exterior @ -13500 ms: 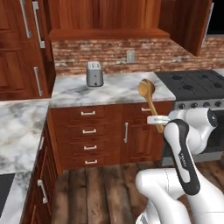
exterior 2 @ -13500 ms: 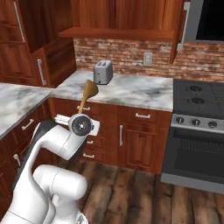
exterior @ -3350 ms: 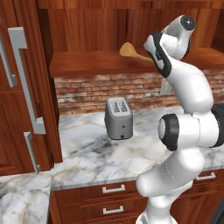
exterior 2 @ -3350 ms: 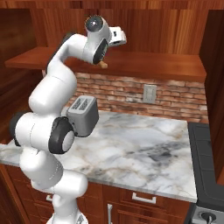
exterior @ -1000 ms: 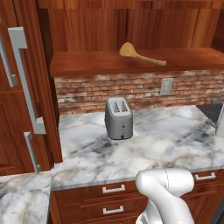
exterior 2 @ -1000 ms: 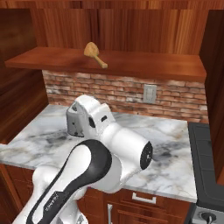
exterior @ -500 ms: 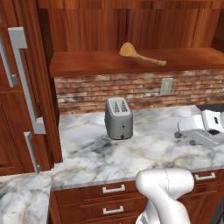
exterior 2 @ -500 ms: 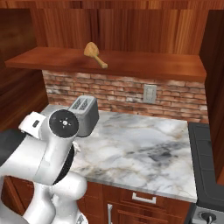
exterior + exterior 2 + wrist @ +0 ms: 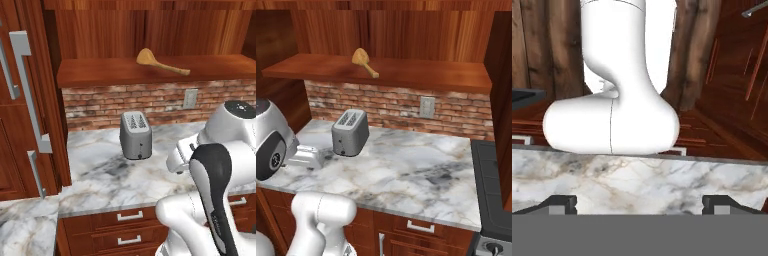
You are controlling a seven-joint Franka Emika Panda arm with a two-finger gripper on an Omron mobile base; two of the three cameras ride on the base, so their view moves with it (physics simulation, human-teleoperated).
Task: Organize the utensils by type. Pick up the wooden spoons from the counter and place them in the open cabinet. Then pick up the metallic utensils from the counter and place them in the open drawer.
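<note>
We see the larger wooden spoon (image 9: pixel 161 62), orange-brown with a round bowl and slim handle, lying flat on the reddish wood shelf of the open cabinet (image 9: pixel 100 74) in the upper middle of both base views, presumably set there as its sorted place. The gripper (image 9: pixel 639 202), at the bottom of the hand view, has its dark tips spread wide with nothing between them, low over the veined white marble counter (image 9: pixel 406 170) near the boxy grey toaster (image 9: pixel 135 135).

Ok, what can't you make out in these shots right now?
- Second wooden spoon, metallic utensils and open drawer: outside the frames; one wooden spoon lies in the cabinet.
- Counter, right part, left base view: hidden by the arm.
- Jaws, hand view: tips cut by the bottom edge, wide apart, holding nothing.
</note>
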